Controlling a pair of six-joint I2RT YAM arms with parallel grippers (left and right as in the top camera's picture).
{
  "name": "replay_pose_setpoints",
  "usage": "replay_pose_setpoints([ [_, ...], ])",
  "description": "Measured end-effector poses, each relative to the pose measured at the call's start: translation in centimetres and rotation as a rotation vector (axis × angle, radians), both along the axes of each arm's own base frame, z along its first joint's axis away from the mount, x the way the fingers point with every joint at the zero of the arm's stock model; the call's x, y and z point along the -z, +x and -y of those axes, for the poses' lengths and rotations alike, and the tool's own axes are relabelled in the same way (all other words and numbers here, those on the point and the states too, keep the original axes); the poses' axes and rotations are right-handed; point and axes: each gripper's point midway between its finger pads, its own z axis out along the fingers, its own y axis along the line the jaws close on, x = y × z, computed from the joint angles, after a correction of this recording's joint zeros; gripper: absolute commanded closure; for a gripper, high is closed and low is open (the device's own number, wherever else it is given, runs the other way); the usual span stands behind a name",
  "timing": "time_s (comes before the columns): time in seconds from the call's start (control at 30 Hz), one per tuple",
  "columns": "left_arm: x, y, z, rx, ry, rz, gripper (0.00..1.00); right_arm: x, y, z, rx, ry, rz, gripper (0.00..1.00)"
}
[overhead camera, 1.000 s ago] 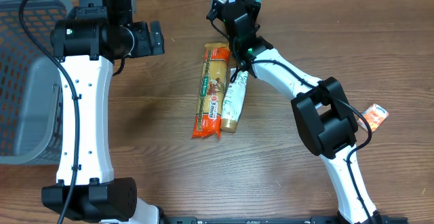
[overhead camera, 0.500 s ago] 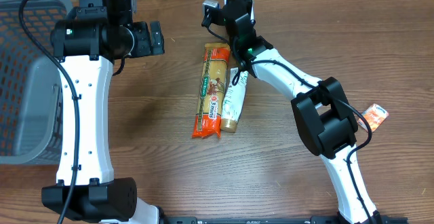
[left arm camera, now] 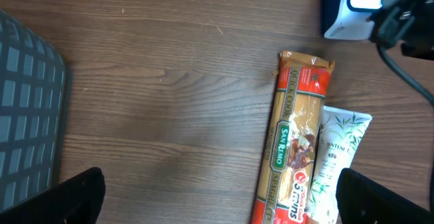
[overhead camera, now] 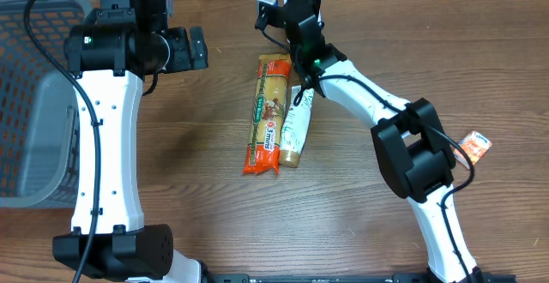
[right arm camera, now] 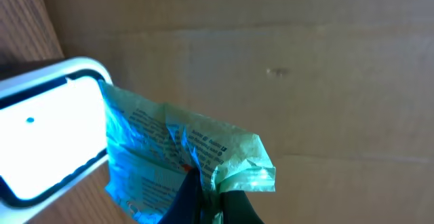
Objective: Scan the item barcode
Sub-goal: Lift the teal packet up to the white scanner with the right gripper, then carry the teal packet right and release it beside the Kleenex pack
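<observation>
Step in hand: presenting item to scanner.
Your right gripper (right arm camera: 203,198): clamped shut on crumpled green packet (right arm camera: 178,149), held at far table edge, just beside scanner (right arm camera: 47,132) and its bright window.
Your left gripper (overhead camera: 184,50): wide open, empty, hovering near basket (overhead camera: 34,103).
Barcode: not visible to you, so cannot tell whether it faces window.
Next move, likely: carry packet away from scanner, to the right.
Pasta (overhead camera: 268,116) and tube (overhead camera: 295,129) lie mid-table, probably next in line.
</observation>
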Motion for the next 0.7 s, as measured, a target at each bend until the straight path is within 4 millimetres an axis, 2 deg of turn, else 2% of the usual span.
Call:
replay_pose_setpoints([
  [0.07, 0.0, 0.0, 0.0, 0.0, 0.0, 0.0, 0.0, -0.8, -0.6, 0.6, 0.029, 0.048, -0.028, 0.96],
  [0.17, 0.0, 0.0, 0.0, 0.0, 0.0, 0.0, 0.0, -4.3, -2.0, 1.7, 0.078, 0.21, -0.041, 0.96],
  [0.23, 0.0, 0.0, 0.0, 0.0, 0.0, -0.001, 0.0, -9.3, -4.3, 3.1, 0.116, 0.382, -0.046, 0.96],
  [0.3, 0.0, 0.0, 0.0, 0.0, 0.0, 0.002, 0.0, -11.9, -7.3, 4.9, 0.159, 0.493, -0.114, 0.96],
  [0.37, 0.0, 0.0, 0.0, 0.0, 0.0, -0.001, 0.01, -15.2, -10.9, 6.9, 0.186, 0.674, -0.178, 0.96],
  [0.43, 0.0, 0.0, 0.0, 0.0, 0.0, -0.002, 0.0, -17.5, -14.0, 9.0, 0.213, 0.846, -0.239, 0.96],
  [0.5, 0.1, 0.0, 0.0, 0.0, 0.0, -0.002, 0.0, -18.6, -16.7, 11.5, 0.271, 0.999, -0.305, 0.96],
  [0.53, 0.1, 0.0, 0.0, 0.0, 0.0, -0.002, 0.0, -18.4, -18.0, 12.9, 0.322, 1.07, -0.349, 0.96],
  [0.6, 0.1, 0.0, 0.0, 0.0, 0.0, -0.002, 0.0, -16.8, -20.4, 15.6, 0.464, 1.173, -0.445, 0.96],
  [0.7, 0.1, 0.0, 0.0, 0.0, 0.0, -0.002, 0.0, -12.6, -23.0, 19.4, 0.728, 1.267, -0.578, 0.96],
])
